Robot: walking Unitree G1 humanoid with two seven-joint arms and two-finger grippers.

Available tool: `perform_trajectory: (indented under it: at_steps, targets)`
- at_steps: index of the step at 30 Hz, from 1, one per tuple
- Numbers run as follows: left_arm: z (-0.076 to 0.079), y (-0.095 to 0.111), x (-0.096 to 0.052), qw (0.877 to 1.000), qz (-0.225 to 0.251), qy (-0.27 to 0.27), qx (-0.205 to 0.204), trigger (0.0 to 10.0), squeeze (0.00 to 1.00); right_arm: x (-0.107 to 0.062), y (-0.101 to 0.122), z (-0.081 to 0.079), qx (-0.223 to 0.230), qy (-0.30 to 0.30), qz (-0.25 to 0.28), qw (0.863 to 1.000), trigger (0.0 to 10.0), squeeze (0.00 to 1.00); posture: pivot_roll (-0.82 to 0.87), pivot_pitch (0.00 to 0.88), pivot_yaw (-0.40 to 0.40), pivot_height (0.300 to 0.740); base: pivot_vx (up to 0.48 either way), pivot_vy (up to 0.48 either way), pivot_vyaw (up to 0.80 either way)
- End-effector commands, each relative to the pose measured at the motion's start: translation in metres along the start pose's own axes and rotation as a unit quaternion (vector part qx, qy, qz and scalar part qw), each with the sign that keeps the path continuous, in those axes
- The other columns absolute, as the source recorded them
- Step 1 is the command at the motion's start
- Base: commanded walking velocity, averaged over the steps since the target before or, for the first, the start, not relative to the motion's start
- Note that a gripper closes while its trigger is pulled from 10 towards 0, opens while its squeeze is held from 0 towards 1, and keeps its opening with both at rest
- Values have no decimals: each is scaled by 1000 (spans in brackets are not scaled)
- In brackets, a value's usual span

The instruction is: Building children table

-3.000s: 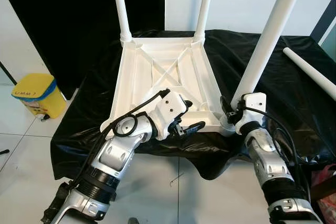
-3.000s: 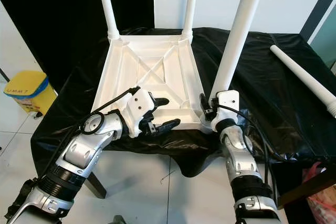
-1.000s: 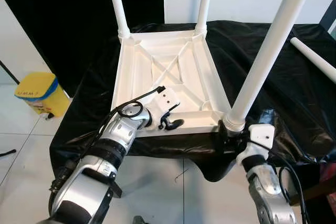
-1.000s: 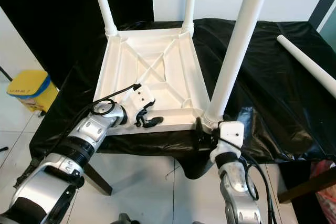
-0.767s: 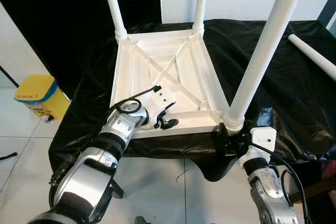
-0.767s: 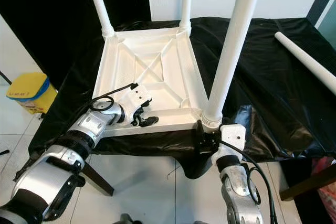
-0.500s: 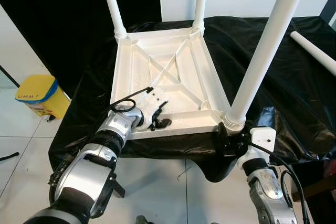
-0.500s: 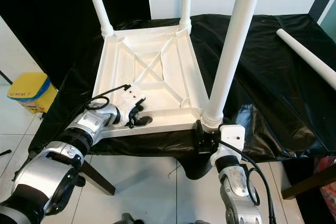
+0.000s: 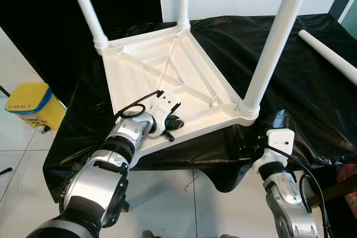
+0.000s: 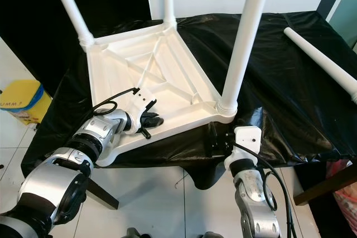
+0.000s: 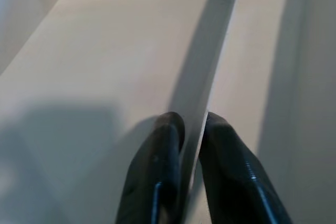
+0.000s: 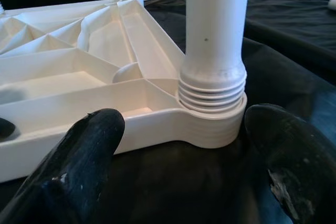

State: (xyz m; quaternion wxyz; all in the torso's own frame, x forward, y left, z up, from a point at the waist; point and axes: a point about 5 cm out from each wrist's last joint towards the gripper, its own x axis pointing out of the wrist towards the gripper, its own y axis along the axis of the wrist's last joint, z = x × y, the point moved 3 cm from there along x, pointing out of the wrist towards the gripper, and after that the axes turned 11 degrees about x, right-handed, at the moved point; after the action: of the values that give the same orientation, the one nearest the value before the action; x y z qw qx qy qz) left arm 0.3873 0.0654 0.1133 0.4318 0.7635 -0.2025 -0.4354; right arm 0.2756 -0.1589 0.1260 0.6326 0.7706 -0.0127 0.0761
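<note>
The white children's table top (image 9: pixel 142 68) lies upside down on a black-draped table (image 9: pixel 301 98), with three white legs standing up from its corners. The near right leg (image 9: pixel 272 48) ends in a threaded base (image 12: pixel 212 90). My left gripper (image 9: pixel 169 123) is shut on a thin rib (image 11: pixel 206 85) inside the near edge of the table top, one finger (image 11: pixel 160 161) on each side. My right gripper (image 12: pixel 186 129) is open just in front of the near right corner, its fingers (image 12: pixel 86 153) standing apart on either side of the leg base without touching it.
A loose white leg (image 9: pixel 329 54) lies on the black cloth at the far right. A yellow bin (image 9: pixel 25 104) stands on the tiled floor to the left. A black door (image 9: pixel 44 9) and white wall are behind the table.
The table top has turned, its far end swinging left while the near right corner stayed put. My left gripper has closed on the rib. My right gripper has drawn slightly back from the corner.
</note>
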Motion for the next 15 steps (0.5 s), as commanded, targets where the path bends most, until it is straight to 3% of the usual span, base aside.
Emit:
perform_trajectory:
  at_steps: [1,10,11,12,13,14,15]
  targets:
    - [-32,-12,-8,977,-35,209,-24,0,0,0,-5,0,6,-1,-12,1000,10000,0,-129,76,50,740,0,0,0]
    - [-26,-1,1,971,-15,236,-38,0,0,4,-7,0,7,-9,-16,1000,10000,0,-120,83,41,740,0,0,0]
    - [-20,5,8,971,-10,237,-37,0,0,6,-7,-2,10,-10,-15,1000,10000,0,-116,87,38,740,0,0,0]
    - [-13,11,14,971,-4,236,-32,3765,0,8,-7,-4,15,-11,-14,1000,10000,0,-114,88,37,740,0,0,0]
    - [-13,11,14,971,-4,236,-32,3765,0,8,-7,-4,15,-11,-14,1000,10000,0,-114,88,37,740,0,0,0]
    - [-5,18,21,974,5,226,-30,10000,0,10,-7,-6,20,-13,-14,1000,10000,0,-114,92,34,740,0,0,0]
    - [3,23,26,976,15,214,-30,10000,0,12,-8,-7,24,-16,-15,999,10000,0,-113,96,32,740,0,0,0]
